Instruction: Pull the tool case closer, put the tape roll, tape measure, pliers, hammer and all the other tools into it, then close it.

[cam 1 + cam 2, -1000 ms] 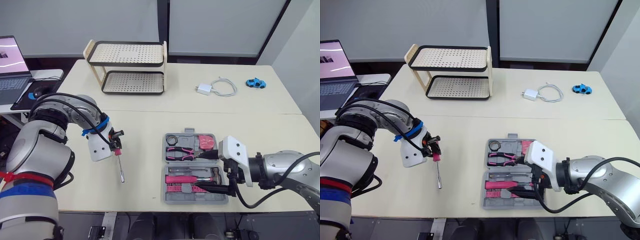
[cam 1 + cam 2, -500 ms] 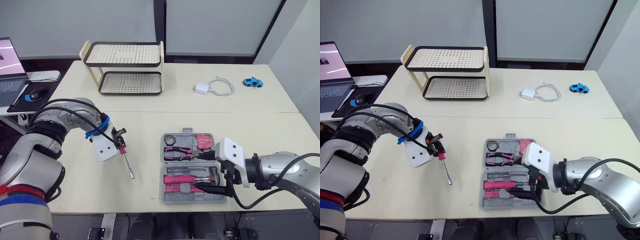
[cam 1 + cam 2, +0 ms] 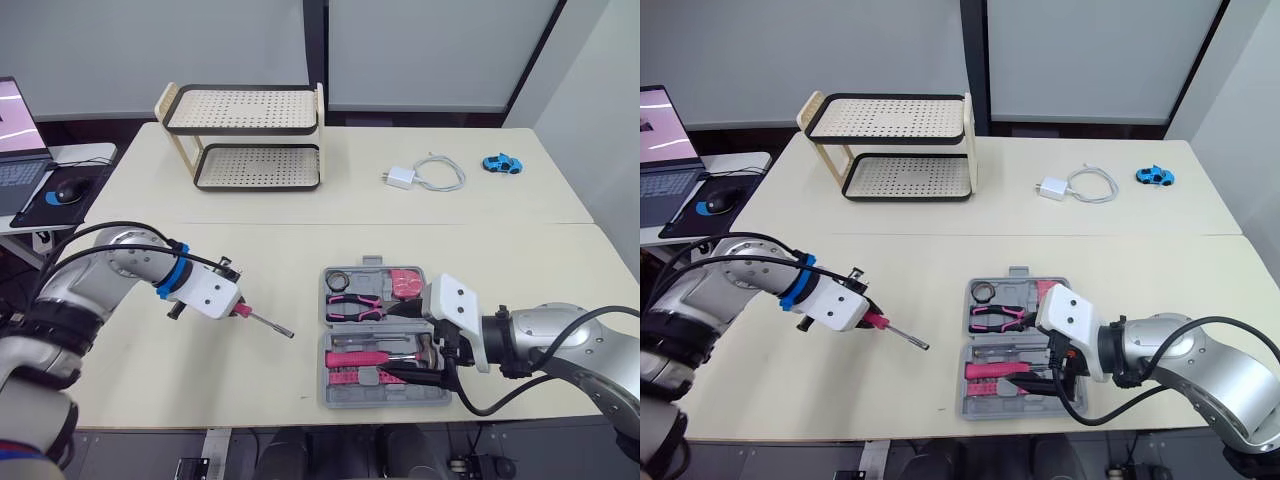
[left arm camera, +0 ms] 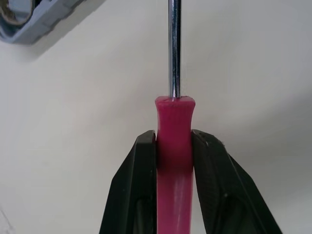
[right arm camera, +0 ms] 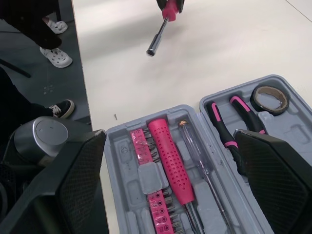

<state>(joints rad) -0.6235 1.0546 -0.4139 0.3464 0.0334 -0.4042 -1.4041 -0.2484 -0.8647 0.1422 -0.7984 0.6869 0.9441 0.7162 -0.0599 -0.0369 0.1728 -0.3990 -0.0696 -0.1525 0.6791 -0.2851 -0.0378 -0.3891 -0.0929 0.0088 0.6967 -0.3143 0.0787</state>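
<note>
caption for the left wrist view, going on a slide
Left end effector shut on the pink handle of a driver over the table, a corner of the grey tool case beyond.

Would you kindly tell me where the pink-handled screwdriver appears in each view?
Left eye view: screwdriver held left of the open tool case, shaft pointing toward it.
Right eye view: screwdriver likewise left of the tool case.
Left wrist view: its handle clamped in the left pincer.
Right wrist view: screwdriver beyond the tool case.
Shared landmark: the grey tool case.
</note>
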